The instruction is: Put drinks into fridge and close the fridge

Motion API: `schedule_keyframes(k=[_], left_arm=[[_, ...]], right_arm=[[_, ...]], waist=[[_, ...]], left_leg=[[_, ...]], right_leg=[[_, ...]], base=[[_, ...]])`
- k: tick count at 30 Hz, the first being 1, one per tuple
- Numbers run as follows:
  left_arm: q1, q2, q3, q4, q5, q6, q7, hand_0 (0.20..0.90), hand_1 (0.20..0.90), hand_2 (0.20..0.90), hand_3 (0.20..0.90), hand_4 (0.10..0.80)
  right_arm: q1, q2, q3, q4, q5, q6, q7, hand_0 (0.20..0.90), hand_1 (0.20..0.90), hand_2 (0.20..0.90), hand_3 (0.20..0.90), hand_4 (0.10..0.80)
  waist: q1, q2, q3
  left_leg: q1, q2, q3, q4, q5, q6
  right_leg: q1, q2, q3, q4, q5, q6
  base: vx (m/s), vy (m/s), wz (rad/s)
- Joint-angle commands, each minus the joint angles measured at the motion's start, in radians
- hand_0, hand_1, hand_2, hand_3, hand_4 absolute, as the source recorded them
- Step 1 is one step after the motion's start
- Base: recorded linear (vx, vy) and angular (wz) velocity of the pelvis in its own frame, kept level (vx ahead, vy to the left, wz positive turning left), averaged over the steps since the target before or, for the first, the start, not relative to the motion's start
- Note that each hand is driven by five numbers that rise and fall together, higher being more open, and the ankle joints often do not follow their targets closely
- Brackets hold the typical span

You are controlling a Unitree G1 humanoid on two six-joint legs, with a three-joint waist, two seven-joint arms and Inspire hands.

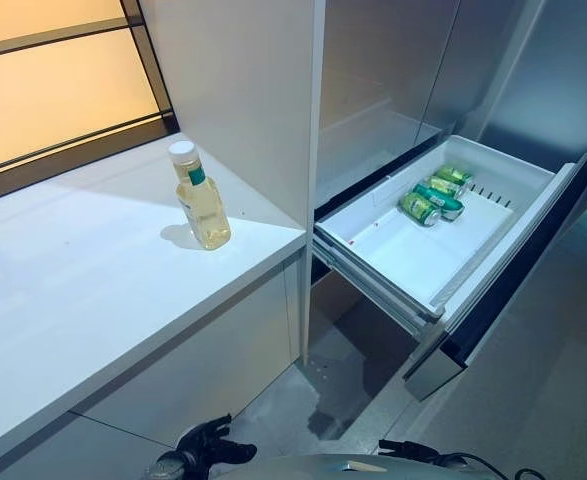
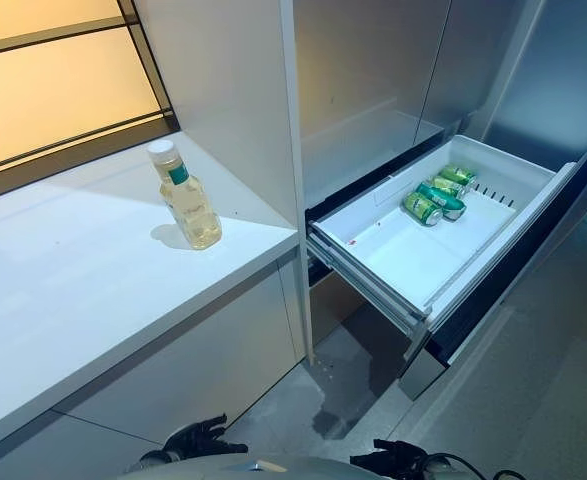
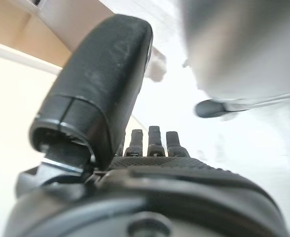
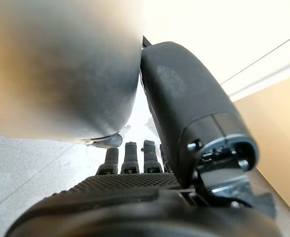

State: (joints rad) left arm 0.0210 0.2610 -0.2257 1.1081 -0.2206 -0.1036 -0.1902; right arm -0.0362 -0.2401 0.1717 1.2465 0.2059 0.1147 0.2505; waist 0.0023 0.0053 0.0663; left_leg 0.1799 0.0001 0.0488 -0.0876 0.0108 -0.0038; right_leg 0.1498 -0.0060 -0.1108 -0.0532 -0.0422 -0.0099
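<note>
A clear bottle of pale yellow drink (image 1: 201,198) with a white cap and a green neck band stands upright on the white counter (image 1: 83,290), near its right end. The fridge's white pull-out drawer (image 1: 418,258) stands open to the right of the counter, with green cans (image 1: 433,197) lying at its far end. My left hand (image 1: 205,444) and right hand (image 1: 413,452) hang low, well below the counter and apart from the bottle. Both are open and empty, with straight fingers in the left wrist view (image 3: 154,140) and the right wrist view (image 4: 130,158).
A tall white panel (image 1: 243,90) rises between the counter and the grey fridge doors (image 1: 393,80). An amber window (image 1: 53,80) runs behind the counter. The drawer's dark front (image 1: 513,290) juts out over the grey floor (image 1: 533,400).
</note>
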Motion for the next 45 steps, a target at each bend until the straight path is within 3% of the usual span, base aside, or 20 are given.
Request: schedule_keyframes(k=[1, 2, 6, 8, 9, 10, 14, 17, 21, 24, 27, 28, 29, 30, 32, 34, 36, 37, 41, 45], left_arm=[[-0.078, 0.032, -0.034, -0.102, 0.030, -0.076, -0.104, 0.900, 0.900, 0.900, 0.900, 0.800], [-0.079, 0.037, -0.040, -0.122, 0.017, -0.057, -0.146, 0.900, 0.900, 0.900, 0.900, 0.800], [-0.080, 0.070, -0.082, -0.313, -0.194, 0.169, -0.531, 0.900, 0.900, 0.900, 0.900, 0.800], [-0.087, 0.082, -0.071, -0.420, -0.283, 0.266, -0.672, 0.900, 0.900, 0.900, 0.900, 0.800], [-0.090, 0.084, -0.068, -0.444, -0.299, 0.276, -0.704, 0.900, 0.900, 0.900, 0.900, 0.800], [-0.107, 0.096, -0.048, -0.552, -0.394, 0.350, -0.797, 0.900, 0.900, 0.900, 0.900, 0.800], [-0.126, 0.080, 0.034, -0.809, -0.641, 0.485, -0.893, 0.900, 0.900, 0.900, 0.900, 0.800], [-0.143, 0.054, 0.077, -0.988, -0.812, 0.514, -0.922, 0.900, 0.900, 0.900, 0.900, 0.800], [-0.186, 0.038, 0.092, -1.155, -0.978, 0.422, -0.875, 0.900, 0.900, 0.900, 0.900, 0.800], [-0.242, 0.055, 0.118, -1.295, -1.059, 0.219, -0.700, 0.900, 0.900, 0.900, 0.900, 0.800], [-0.269, 0.082, 0.158, -1.348, -1.005, 0.006, -0.533, 0.900, 0.900, 0.900, 0.900, 0.800], [-0.278, 0.095, 0.184, -1.371, -0.946, -0.103, -0.437, 0.900, 0.900, 0.900, 0.900, 0.800], [-0.280, 0.100, 0.203, -1.384, -0.901, -0.158, -0.392, 0.900, 0.900, 0.900, 0.900, 0.800], [-0.284, 0.115, 0.242, -1.401, -0.749, -0.312, -0.273, 0.900, 0.900, 0.900, 0.900, 0.800], [-0.291, 0.139, 0.293, -1.433, -0.565, -0.453, -0.105, 0.900, 0.900, 0.900, 0.900, 0.800], [-0.304, 0.151, 0.335, -1.453, -0.364, -0.522, 0.045, 0.900, 0.900, 0.900, 0.900, 0.800], [-0.320, 0.177, 0.350, -1.463, -0.163, -0.536, 0.223, 0.900, 0.900, 0.900, 0.900, 0.800], [-0.338, 0.201, 0.349, -1.460, -0.072, -0.502, 0.311, 0.900, 0.900, 0.900, 0.900, 0.800], [-0.363, 0.254, 0.338, -1.422, -0.010, -0.421, 0.435, 0.900, 0.900, 0.900, 0.900, 0.800], [-0.354, 0.281, 0.332, -1.375, -0.040, -0.338, 0.487, 0.900, 0.900, 0.900, 0.900, 0.800]], right_arm=[[-0.036, -0.029, 0.032, -0.009, -0.011, -0.001, 0.036, 0.900, 0.900, 0.900, 0.900, 0.800], [-0.037, -0.032, 0.031, -0.012, -0.013, 0.001, 0.037, 0.900, 0.900, 0.900, 0.900, 0.800], [-0.047, -0.054, 0.028, -0.020, -0.036, 0.013, 0.048, 0.900, 0.900, 0.900, 0.900, 0.800], [-0.046, -0.062, 0.024, -0.026, -0.048, 0.016, 0.052, 0.900, 0.900, 0.900, 0.900, 0.800], [-0.045, -0.063, 0.023, -0.027, -0.052, 0.015, 0.052, 0.900, 0.900, 0.900, 0.900, 0.800], [-0.042, -0.066, 0.021, -0.026, -0.064, 0.005, 0.049, 0.900, 0.900, 0.900, 0.900, 0.800], [-0.024, -0.052, 0.023, -0.024, -0.081, -0.026, 0.037, 0.900, 0.900, 0.900, 0.900, 0.800], [-0.012, -0.037, 0.030, -0.019, -0.075, -0.044, 0.027, 0.900, 0.900, 0.900, 0.900, 0.800], [-0.006, -0.015, 0.040, -0.008, -0.046, -0.050, 0.012, 0.900, 0.900, 0.900, 0.900, 0.800], [0.010, 0.009, 0.060, -0.011, -0.026, -0.055, -0.012, 0.900, 0.900, 0.900, 0.900, 0.800], [0.028, 0.019, 0.068, -0.015, -0.016, -0.060, -0.026, 0.900, 0.900, 0.900, 0.900, 0.800], [0.037, 0.023, 0.070, -0.019, -0.008, -0.060, -0.032, 0.900, 0.900, 0.900, 0.900, 0.800], [0.043, 0.026, 0.070, -0.021, -0.005, -0.062, -0.035, 0.900, 0.900, 0.900, 0.900, 0.800], [0.054, 0.032, 0.071, -0.021, -0.001, -0.068, -0.042, 0.900, 0.900, 0.900, 0.900, 0.800], [0.062, 0.038, 0.077, -0.025, 0.033, -0.068, -0.046, 0.900, 0.900, 0.900, 0.900, 0.800], [0.061, 0.048, 0.079, -0.014, 0.053, -0.072, -0.050, 0.900, 0.900, 0.900, 0.900, 0.800], [0.057, 0.051, 0.087, -0.013, 0.056, -0.067, -0.054, 0.900, 0.900, 0.900, 0.900, 0.800], [0.055, 0.052, 0.093, -0.009, 0.055, -0.068, -0.055, 0.900, 0.900, 0.900, 0.900, 0.800], [0.053, 0.051, 0.101, -0.009, 0.064, -0.069, -0.060, 0.900, 0.900, 0.900, 0.900, 0.800], [0.052, 0.042, 0.093, -0.009, 0.054, -0.063, -0.055, 0.900, 0.900, 0.900, 0.900, 0.800]], waist=[[0.015, 0.000, 0.000], [0.014, 0.002, 0.001], [0.005, 0.019, 0.006], [0.002, 0.024, 0.007], [0.001, 0.025, 0.007], [0.001, 0.028, 0.006], [0.005, 0.026, 0.003], [0.012, 0.019, 0.002], [0.012, 0.011, 0.002], [0.008, 0.004, -0.002], [0.009, 0.000, -0.007], [0.012, -0.002, -0.008], [0.013, -0.004, -0.010], [0.019, -0.007, -0.009], [0.026, -0.014, -0.019], [0.031, -0.019, -0.029], [0.032, -0.020, -0.035], [0.031, -0.021, -0.040], [0.026, -0.021, -0.045], [0.023, -0.018, -0.044]], left_leg=[[-0.041, -0.021, 0.001, 0.020, -0.037, 0.017], [-0.042, -0.021, 0.001, 0.020, -0.036, 0.017], [-0.041, -0.018, 0.009, 0.013, -0.034, 0.019], [-0.036, -0.017, 0.010, 0.008, -0.035, 0.019], [-0.036, -0.017, 0.010, 0.008, -0.035, 0.019], [-0.035, -0.016, 0.012, 0.005, -0.036, 0.020], [-0.030, -0.016, 0.011, 0.000, -0.044, 0.023], [-0.030, -0.016, 0.007, 0.000, -0.050, 0.024], [-0.026, -0.014, 0.001, 0.000, -0.058, 0.026], [-0.018, -0.014, -0.008, 0.000, -0.065, 0.026], [-0.016, -0.015, -0.015, 0.000, -0.066, 0.026], [-0.015, -0.016, -0.020, 0.000, -0.067, 0.025], [-0.015, -0.016, -0.024, 0.000, -0.067, 0.025], [-0.011, -0.017, -0.033, 0.000, -0.069, 0.024], [-0.017, -0.019, -0.044, 0.000, -0.065, 0.023], [-0.021, -0.020, -0.052, 0.000, -0.064, 0.021], [-0.023, -0.019, -0.056, 0.000, -0.064, 0.020], [-0.024, -0.019, -0.057, 0.000, -0.062, 0.020], [-0.025, -0.017, -0.049, 0.000, -0.060, 0.019], [-0.024, -0.015, -0.041, 0.000, -0.058, 0.018]], right_leg=[[-0.033, -0.042, -0.042, 0.033, 0.031, 0.068], [-0.035, -0.041, -0.041, 0.034, 0.031, 0.068], [-0.041, -0.039, -0.032, 0.035, 0.033, 0.070], [-0.040, -0.039, -0.027, 0.034, 0.034, 0.072], [-0.040, -0.039, -0.026, 0.034, 0.035, 0.072], [-0.039, -0.041, -0.025, 0.030, 0.038, 0.075], [-0.035, -0.044, -0.022, 0.022, 0.042, 0.077], [-0.032, -0.046, -0.021, 0.016, 0.043, 0.075], [-0.023, -0.045, -0.016, 0.012, 0.041, 0.073], [-0.011, -0.043, -0.016, 0.005, 0.039, 0.072], [-0.006, -0.043, -0.019, 0.001, 0.037, 0.071], [-0.002, -0.043, -0.023, -0.001, 0.035, 0.071], [0.000, -0.042, -0.026, -0.003, 0.034, 0.071], [0.007, -0.041, -0.031, -0.005, 0.030, 0.070], [0.008, -0.039, -0.037, -0.011, 0.029, 0.066], [0.009, -0.036, -0.041, -0.011, 0.025, 0.061], [0.009, -0.034, -0.043, -0.009, 0.021, 0.058], [0.008, -0.032, -0.041, -0.009, 0.020, 0.057], [0.006, -0.031, -0.039, -0.006, 0.017, 0.057], [0.005, -0.029, -0.033, -0.005, 0.018, 0.057]], base=[[-0.032, 0.022, -0.01], [-0.030, 0.029, -0.02], [-0.014, 0.043, -0.05], [0.008, 0.033, -0.09], [0.011, 0.028, -0.06], [0.000, 0.000, 0.00], [0.000, 0.000, 0.00], [0.007, -0.011, 0.00], [0.014, -0.018, 0.00], [0.044, -0.036, -0.01], [0.012, -0.009, 0.00], [0.000, 0.000, 0.00], [0.024, -0.031, 0.01], [0.013, -0.030, 0.02], [0.017, -0.034, 0.05], [0.026, -0.024, 0.08], [0.025, -0.009, 0.06], [0.022, -0.004, 0.03], [0.015, 0.000, 0.07], [0.000, 0.000, 0.00]])
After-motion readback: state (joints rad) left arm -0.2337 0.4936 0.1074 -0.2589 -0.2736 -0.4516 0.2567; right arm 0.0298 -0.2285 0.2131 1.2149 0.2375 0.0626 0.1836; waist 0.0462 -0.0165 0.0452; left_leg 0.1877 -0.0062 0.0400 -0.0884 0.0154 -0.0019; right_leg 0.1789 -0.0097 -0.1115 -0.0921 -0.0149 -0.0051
